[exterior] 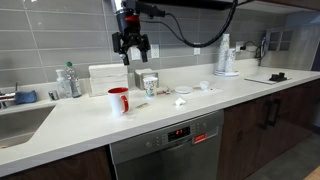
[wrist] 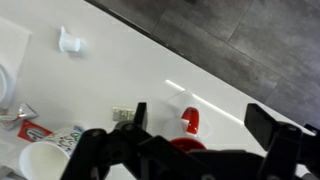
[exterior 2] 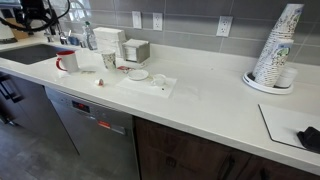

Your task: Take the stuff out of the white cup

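White cup [exterior: 118, 100] stands well below the spread fingers [wrist: 266, 127].

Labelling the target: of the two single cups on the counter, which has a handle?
The white mug with the red handle and red inside. The paper cup beside it has no handle and carries a green mark.

the white counter [exterior: 80, 125] has a sink [exterior: 20, 120] sunk in at one end. near that end stand bottles [exterior: 68, 80], a white box [exterior: 107, 78], a white mug [exterior: 118, 100] with a red handle and a paper cup [exterior: 150, 85]. small round white pieces [exterior 2: 138, 74] lie mid-counter. toward the far end, a plate [exterior 2: 262, 85] bears stacked paper cups [exterior 2: 275, 45], and a white mat [exterior 2: 285, 125] lies at the front corner.
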Robot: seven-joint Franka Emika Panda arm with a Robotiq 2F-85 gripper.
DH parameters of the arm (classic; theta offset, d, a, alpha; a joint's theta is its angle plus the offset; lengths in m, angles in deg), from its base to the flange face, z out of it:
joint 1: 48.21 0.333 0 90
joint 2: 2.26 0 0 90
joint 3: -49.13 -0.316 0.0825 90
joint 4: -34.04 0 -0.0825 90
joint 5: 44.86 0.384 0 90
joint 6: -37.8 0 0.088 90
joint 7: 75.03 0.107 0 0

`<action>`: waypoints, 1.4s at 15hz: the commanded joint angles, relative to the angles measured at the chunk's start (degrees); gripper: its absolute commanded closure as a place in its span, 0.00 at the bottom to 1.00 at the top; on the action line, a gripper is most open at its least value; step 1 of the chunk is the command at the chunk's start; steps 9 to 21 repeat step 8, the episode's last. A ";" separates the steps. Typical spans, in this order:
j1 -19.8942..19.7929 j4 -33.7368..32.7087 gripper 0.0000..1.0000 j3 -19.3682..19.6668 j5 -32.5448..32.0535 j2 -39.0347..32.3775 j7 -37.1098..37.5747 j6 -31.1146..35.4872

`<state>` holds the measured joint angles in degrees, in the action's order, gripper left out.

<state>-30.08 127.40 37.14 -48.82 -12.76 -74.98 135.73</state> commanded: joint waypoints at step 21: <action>-5.89 16.01 0.00 1.38 -2.84 17.89 0.03 6.84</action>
